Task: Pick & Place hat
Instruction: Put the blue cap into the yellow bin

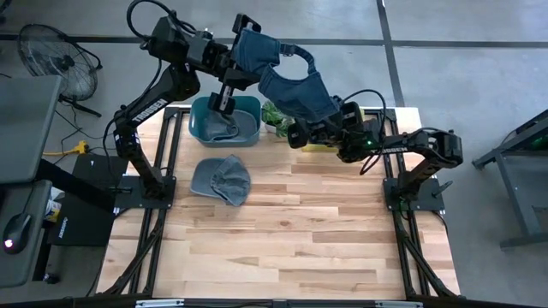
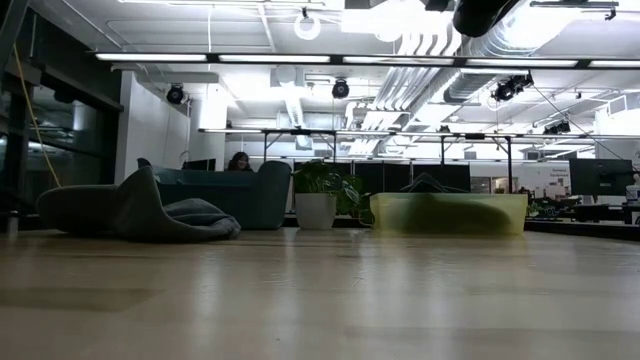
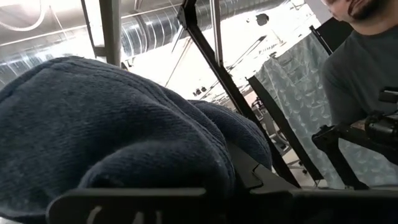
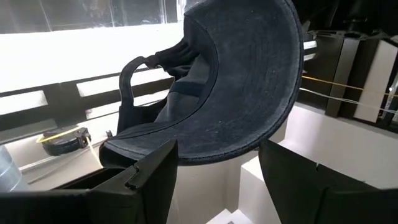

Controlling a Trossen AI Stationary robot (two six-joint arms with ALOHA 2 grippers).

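A blue denim hat [image 1: 287, 81] hangs high over the table's far part, and my left gripper [image 1: 244, 36] is shut on its crown end. The brim [image 4: 249, 81] points down toward my right gripper [image 4: 214, 180]. That gripper stands open just under the brim, fingers pointing up, one on either side of the brim's edge. A grey hat [image 1: 221, 178] lies flat on the wooden table, left of the middle. It also shows in the low view as the grey hat [image 2: 140, 215]. My left gripper holds the blue hat by the cloth of its crown [image 3: 124, 130], which bulges over the fingers and hides the place of contact. It reaches in from the table's left, slanting upward. The hat hangs clear of the table, brim end lower. My right gripper: whether its fingers [image 4: 155, 171] touch the brim's edge I cannot tell.
A teal bin [image 1: 248, 130] with dark cloth in it stands at the far edge. Right of it are a potted plant [image 1: 274, 115] and a yellow-green bin [image 2: 450, 212]. A person [image 3: 360, 68] stands beyond the table. Bare wood [image 1: 291, 248] fills the near half.
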